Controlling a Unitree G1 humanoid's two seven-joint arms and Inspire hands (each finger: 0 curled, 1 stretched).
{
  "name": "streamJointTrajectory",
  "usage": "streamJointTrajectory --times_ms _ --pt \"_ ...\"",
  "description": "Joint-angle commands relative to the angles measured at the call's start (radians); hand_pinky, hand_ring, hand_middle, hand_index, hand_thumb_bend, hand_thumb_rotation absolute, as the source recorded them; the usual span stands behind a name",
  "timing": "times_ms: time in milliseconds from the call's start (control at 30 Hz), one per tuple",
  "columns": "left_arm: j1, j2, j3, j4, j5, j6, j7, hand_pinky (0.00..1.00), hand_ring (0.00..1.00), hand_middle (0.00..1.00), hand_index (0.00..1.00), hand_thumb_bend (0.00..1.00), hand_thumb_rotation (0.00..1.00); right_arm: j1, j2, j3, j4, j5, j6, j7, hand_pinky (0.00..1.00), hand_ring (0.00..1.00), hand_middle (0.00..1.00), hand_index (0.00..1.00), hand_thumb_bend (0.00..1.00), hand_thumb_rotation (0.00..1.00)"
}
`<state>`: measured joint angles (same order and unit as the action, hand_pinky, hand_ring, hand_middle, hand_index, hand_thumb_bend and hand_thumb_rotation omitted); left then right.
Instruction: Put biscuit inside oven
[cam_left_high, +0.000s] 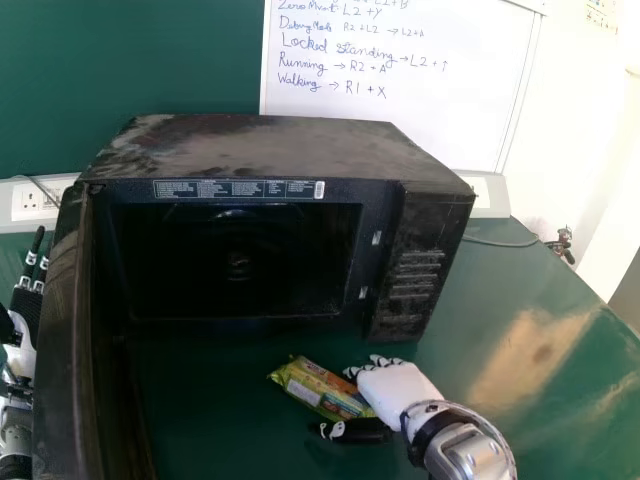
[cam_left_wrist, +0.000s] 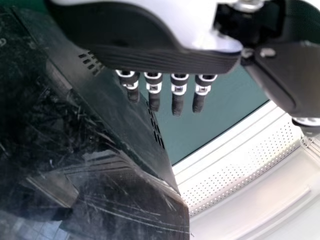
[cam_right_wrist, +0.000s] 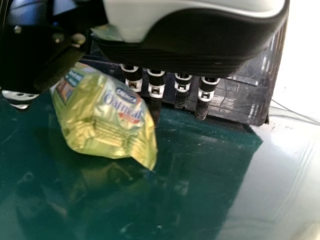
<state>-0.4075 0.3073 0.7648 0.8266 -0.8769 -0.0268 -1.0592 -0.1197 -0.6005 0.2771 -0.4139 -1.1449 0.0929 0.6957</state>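
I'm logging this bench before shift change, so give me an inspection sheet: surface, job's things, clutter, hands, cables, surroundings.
Surface: green table, pale patch at right
Job's things: biscuit packet on the table, before the oven, door open
Clutter: small dark object at the table's far right
Hands: left hand open beside the door; right hand open at the packet
Cables: one right of the oven
Surroundings: whiteboard; wall socket
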Motion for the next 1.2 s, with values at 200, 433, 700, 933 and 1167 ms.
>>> streamJointTrajectory --times_ms 200,433,700,933,1167 --pt "0.042 -0.044 0.002 0.046 -0.006 0.012 -0.007 0.00 0.14 0.40 0.87 0.12 0.70 0.000 0.004 -0.002 0.001 -0.012 0.011 0.030 0.94 0.85 0.86 0.90 0.99 0.17" --pt "0.044 -0.046 0.002 0.039 -0.006 0.017 0.002 0.00 0.15 0.40 0.87 0.14 0.65 0.011 0.014 0.004 0.002 -0.048 0.015 0.004 0.93 0.84 0.85 0.89 1.00 0.21" --pt "0.048 -0.048 0.000 0.033 -0.003 0.007 0.002 0.00 0.14 0.41 0.87 0.13 0.65 0.033 0.065 0.026 0.002 -0.135 0.041 -0.012 0.92 0.85 0.87 0.89 0.94 0.20" --pt "0.051 -0.051 -0.002 0.026 0.003 -0.005 0.016 0.00 0.14 0.41 0.86 0.15 0.62 0.036 0.092 0.044 0.008 -0.176 0.049 -0.001 0.94 0.86 0.88 0.91 0.97 0.20" --pt "0.049 -0.053 -0.002 0.026 -0.001 -0.001 0.010 0.00 0.13 0.40 0.88 0.14 0.64 0.056 0.092 0.067 0.022 -0.217 0.032 -0.064 0.92 0.84 0.87 0.89 0.96 0.21"
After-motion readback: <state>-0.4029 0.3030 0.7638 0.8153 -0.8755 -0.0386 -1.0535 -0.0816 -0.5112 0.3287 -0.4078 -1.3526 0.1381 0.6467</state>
